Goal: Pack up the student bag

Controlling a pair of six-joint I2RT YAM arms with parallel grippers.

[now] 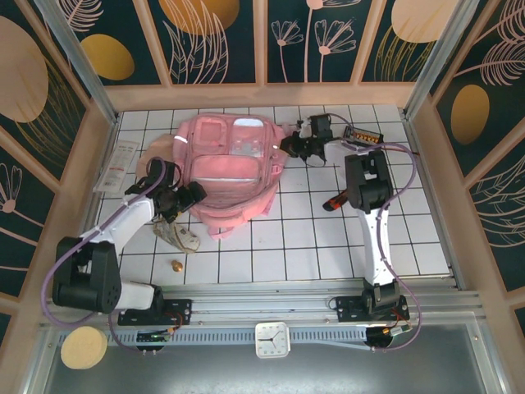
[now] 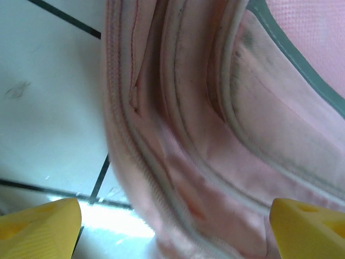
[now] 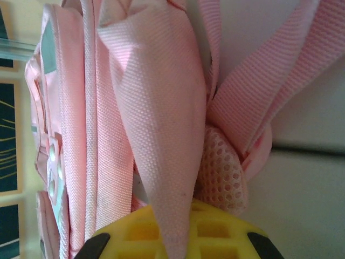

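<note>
White tiled table (image 1: 312, 246) ringed by dark floral walls (image 1: 328, 33).

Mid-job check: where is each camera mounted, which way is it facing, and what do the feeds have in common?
Top external: above and behind the bases, looking down at the tiled table; both arms show, left gripper and right gripper at the student bag's sides.
Left wrist: on the left arm, facing the bag's zippered edge; yellow fingers wide apart.
Right wrist: on the right arm, facing the bag's side; yellow fingers shut on a pink strap.
Shared: all three show the bag.
</note>
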